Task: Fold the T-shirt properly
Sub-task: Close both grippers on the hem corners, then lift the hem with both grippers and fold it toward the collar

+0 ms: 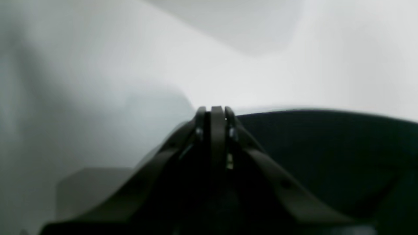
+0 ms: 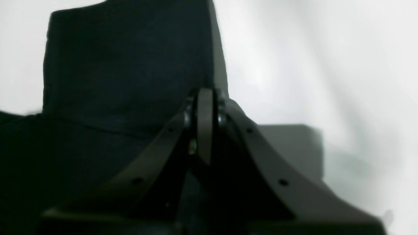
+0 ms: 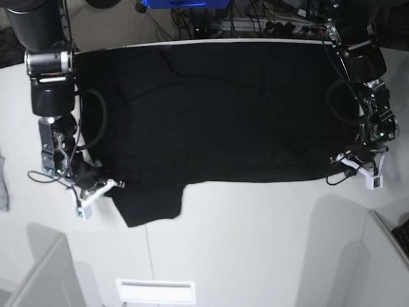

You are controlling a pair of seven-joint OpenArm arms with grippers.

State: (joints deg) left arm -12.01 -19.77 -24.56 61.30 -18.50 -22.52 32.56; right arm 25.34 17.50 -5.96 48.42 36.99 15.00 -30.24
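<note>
The black T-shirt (image 3: 211, 109) lies spread flat across the white table (image 3: 255, 243), plain side up, with one sleeve (image 3: 150, 204) sticking out at its near left corner. My right gripper (image 3: 102, 184) is at that corner; in the right wrist view its fingers (image 2: 205, 91) are pressed together at the sleeve's edge (image 2: 114, 65). My left gripper (image 3: 348, 165) sits low at the shirt's near right corner, also shut (image 1: 217, 109), right at the cloth's edge (image 1: 326, 147). I cannot tell whether either one pinches cloth.
A grey cloth scrap (image 3: 3, 182) lies at the table's left edge. Grey box-like corners stand at the near left (image 3: 38, 275) and near right (image 3: 383, 256). Cables and equipment (image 3: 192, 13) crowd the far side behind the table.
</note>
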